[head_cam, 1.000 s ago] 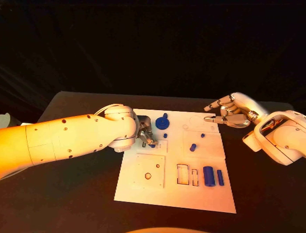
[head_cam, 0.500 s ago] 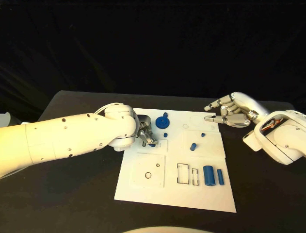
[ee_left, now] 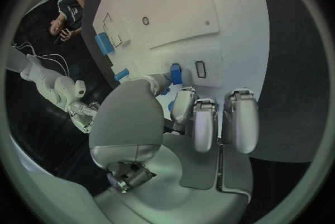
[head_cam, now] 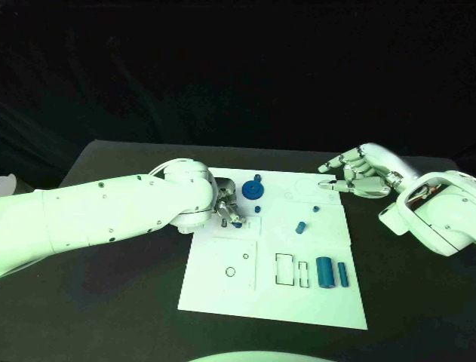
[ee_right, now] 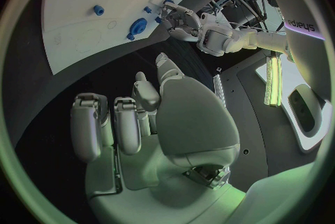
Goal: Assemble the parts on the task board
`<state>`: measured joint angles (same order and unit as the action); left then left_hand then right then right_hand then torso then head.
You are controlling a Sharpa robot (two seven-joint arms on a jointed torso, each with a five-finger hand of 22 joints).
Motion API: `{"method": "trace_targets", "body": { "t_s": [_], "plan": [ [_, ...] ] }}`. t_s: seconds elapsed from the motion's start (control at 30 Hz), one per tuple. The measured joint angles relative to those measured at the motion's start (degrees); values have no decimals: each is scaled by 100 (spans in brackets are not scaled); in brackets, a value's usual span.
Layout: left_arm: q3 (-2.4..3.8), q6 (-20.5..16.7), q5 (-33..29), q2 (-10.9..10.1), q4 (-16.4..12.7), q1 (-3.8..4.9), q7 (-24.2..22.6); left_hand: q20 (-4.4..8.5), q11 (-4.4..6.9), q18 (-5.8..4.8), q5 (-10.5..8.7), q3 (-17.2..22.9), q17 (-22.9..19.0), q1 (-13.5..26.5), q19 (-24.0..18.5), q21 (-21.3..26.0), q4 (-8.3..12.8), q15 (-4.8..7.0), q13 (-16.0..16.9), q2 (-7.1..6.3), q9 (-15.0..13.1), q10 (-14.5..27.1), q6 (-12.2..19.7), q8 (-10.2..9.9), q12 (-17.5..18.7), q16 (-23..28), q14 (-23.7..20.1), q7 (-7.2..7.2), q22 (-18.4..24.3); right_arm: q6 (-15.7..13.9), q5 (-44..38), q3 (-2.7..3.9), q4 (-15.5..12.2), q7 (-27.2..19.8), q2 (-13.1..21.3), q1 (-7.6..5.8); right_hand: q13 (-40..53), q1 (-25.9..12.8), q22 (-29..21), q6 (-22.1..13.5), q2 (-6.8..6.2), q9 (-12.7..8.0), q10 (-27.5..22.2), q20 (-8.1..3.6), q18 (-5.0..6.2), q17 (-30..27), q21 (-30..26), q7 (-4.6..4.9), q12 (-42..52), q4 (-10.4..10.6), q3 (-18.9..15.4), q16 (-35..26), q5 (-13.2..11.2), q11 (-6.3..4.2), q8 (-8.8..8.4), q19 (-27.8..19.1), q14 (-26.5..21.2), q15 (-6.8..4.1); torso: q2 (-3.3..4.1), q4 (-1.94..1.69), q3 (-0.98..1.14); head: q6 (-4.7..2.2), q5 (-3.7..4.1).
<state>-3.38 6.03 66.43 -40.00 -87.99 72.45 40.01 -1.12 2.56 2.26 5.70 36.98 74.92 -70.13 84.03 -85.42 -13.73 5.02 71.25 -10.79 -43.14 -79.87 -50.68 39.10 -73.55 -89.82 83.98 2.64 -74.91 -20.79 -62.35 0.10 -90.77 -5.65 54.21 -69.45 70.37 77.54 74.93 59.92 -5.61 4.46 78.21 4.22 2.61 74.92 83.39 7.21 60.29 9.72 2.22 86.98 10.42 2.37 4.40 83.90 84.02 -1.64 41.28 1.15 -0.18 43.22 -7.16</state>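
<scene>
The white task board (head_cam: 303,302) lies in the middle of the black bench (head_cam: 107,302), its long side running from 12 towards 6 o'clock in the head view.

The left hand (head_cam: 225,205) sits over the board's edge at about 9 o'clock, at the end of the thick white left arm (head_cam: 96,215), which covers that side of the bench and hides much of the hand from the head camera. In the left wrist view its fingers (ee_left: 199,123) are curled downward towards the board, and a small blue part (ee_left: 176,74) sits right at the thumb and fingertip, beside a small rectangular slot (ee_left: 200,68). Whether the part is actually pinched or merely touched cannot be told.

The right hand (head_cam: 357,175) hovers above the board's corner at roughly 2 o'clock, apart from every part. Its fingers (ee_right: 105,123) are loosely bent and spread, holding nothing.

On the board, a blue disc with a stem (head_cam: 254,188) stands at 12 o'clock, just beside the left hand. A short blue peg (head_cam: 301,226) lies near the centre, with a smaller blue piece (head_cam: 315,209) just towards 1 o'clock from it. At about 5 o'clock a thick blue cylinder (head_cam: 325,273) and a thin blue bar (head_cam: 343,274) lie side by side, next to two outlined rectangular recesses (head_cam: 292,270). A small round hole (head_cam: 230,271) sits towards 7 o'clock.
</scene>
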Motion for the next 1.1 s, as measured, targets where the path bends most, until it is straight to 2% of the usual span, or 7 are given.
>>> {"method": "trace_targets", "body": {
  "t_s": [0.3,0.4,0.57,0.6,0.8,0.9,1.1],
  "plan": [
    [6,53,-32,43,52,8,15,0,30,0,0,129,0,259,0,-35,251,41,65,14,-29,-33,-22,28,-64,0,0,19,0,17,0,0,-6,3,8,1,0,0,0,0,0,0,0,0,0,-1,0,0,0,0,0,0,0,0,0,0,0,0,0,1,3,19,0],
    [8,77,-39,48,68,10,18,0,42,0,0,75,-1,347,0,-48,298,41,82,-18,-37,-61,-65,27,-67,0,0,-18,0,21,0,0,-7,4,11,1,0,0,-1,0,0,0,0,0,0,-1,0,0,0,0,0,0,0,0,0,0,0,0,-1,2,5,29,6],
    [8,119,-46,49,84,11,21,43,54,0,2,-147,-1,435,0,-68,234,52,115,-44,-52,-73,-155,27,-100,0,11,-71,0,25,0,0,-10,5,20,1,0,0,-1,0,0,0,0,0,0,-1,0,0,0,0,0,0,0,0,0,0,0,0,-2,2,5,35,19],
    [8,127,-48,49,87,11,21,43,63,0,2,-182,-1,463,0,-69,228,62,122,-18,-52,-82,-208,27,-111,0,20,-124,1,26,0,0,-10,6,22,1,0,0,-1,0,0,0,0,0,0,-1,0,0,0,0,0,0,0,0,0,0,0,0,-2,1,4,36,20],
    [7,159,-54,55,97,10,21,43,52,0,2,-306,-1,512,0,-94,187,83,148,13,-76,-112,-249,27,-134,0,-1,-124,0,30,0,0,-22,8,31,0,1,0,-1,0,0,4,0,0,0,-1,0,0,0,0,0,0,0,0,0,0,0,0,-3,-2,2,37,22],
    [7,169,-57,57,107,10,21,43,73,0,2,-414,-1,584,0,-94,138,83,177,26,-77,-133,-320,27,-167,0,-1,-195,1,30,-2,0,-25,9,38,0,1,0,-1,0,0,4,0,0,0,-1,0,0,0,0,0,0,0,0,0,0,0,0,-3,-2,2,37,23],
    [-1,199,-78,71,122,1,21,43,81,0,2,-577,-1,677,0,-115,24,82,222,57,-79,-166,-411,28,-201,0,-1,-244,1,30,-5,0,-30,11,46,0,1,0,-2,0,0,4,0,0,0,-2,0,0,0,0,0,0,0,0,0,0,0,0,-3,-2,2,37,21]
  ]
}}
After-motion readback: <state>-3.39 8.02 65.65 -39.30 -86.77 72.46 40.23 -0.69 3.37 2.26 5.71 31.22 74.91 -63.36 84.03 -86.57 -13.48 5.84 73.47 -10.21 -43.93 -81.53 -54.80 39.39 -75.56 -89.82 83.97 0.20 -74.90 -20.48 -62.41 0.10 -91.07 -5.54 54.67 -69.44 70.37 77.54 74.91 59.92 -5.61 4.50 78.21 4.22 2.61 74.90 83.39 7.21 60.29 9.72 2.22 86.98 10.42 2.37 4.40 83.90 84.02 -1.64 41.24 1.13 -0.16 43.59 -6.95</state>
